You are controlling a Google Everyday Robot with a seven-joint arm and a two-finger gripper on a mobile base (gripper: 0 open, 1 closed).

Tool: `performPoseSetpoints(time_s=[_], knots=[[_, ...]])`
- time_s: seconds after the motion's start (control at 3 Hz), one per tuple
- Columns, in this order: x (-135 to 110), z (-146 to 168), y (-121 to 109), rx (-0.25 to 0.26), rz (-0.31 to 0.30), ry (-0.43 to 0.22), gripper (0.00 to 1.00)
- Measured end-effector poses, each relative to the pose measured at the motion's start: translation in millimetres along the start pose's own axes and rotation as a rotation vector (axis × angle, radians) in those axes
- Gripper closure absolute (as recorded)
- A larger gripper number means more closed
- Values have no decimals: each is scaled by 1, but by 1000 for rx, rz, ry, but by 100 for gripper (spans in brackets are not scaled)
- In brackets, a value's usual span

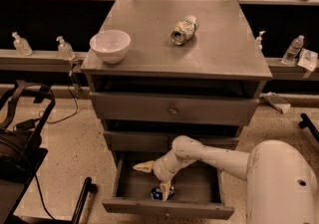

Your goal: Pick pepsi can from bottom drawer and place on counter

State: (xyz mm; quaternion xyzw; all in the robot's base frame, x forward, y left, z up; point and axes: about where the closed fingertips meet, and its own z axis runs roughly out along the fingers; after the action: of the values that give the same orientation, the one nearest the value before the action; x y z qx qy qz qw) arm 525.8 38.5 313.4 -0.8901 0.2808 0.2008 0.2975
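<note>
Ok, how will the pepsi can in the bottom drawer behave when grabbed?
The pepsi can is round and smooth, so it may roll or slip against the front of the bottom drawer. It looks small, so it is probably light. The gripper, fingers spread, hangs in the drawer just above it; a hard squeeze might dent it.

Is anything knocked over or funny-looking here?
Yes. The green-and-white can lies tipped on its side on the counter instead of standing. The bottom drawer is pulled out, with the pepsi can near its front and the open gripper reaching down right by it.
</note>
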Motion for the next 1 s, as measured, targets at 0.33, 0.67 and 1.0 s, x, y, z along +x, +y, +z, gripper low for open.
performPoseSetpoints(time_s=[0.33, 0.67, 1.0], knots=[[9, 9, 27, -45, 87, 170, 2], [20, 13, 47, -47, 197, 266, 29], [34, 18, 54, 13, 260, 249, 23]])
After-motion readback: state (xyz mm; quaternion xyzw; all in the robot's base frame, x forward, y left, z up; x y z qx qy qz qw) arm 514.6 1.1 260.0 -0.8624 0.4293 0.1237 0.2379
